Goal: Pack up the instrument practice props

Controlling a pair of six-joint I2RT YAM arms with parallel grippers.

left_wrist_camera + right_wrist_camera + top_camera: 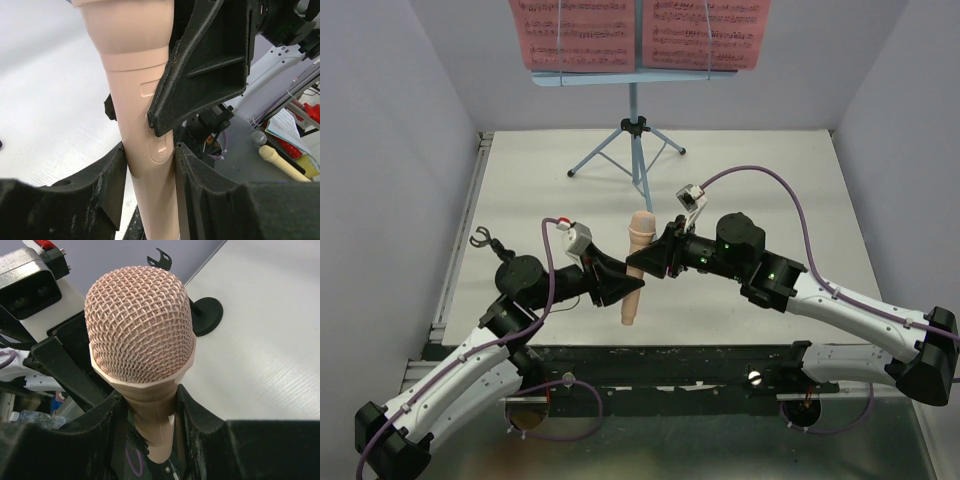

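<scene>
Here we look down on a white tabletop (760,170) closed in by plain pale grey walls (390,120) on the left, right and far sides, with a metal rail (455,250) running along its left edge and a dark strip (670,360) across the near edge where the two arms are bolted. At the centre of the overhead view the mic (636,262) is held off the surface, tilted a little, its mesh head toward the top of the frame. The left gripper (625,288) is clenched on the lower handle; in its wrist view both fingers (100,190) press against the beige-pink body. The right gripper (648,262) grasps the mic higher up, just under the mesh head, which fills the middle of its own wrist view. Toward the top centre the light-blue music stand (635,130) rests its tripod feet on the far part of the tabletop, well apart from the grippers, and the two pink pages (575,35) sit side by side on its desk at the top edge. The black mic stand (480,238) is at centre left, just beside the left arm; the right wrist view shows its round base flat on the white surface.
</scene>
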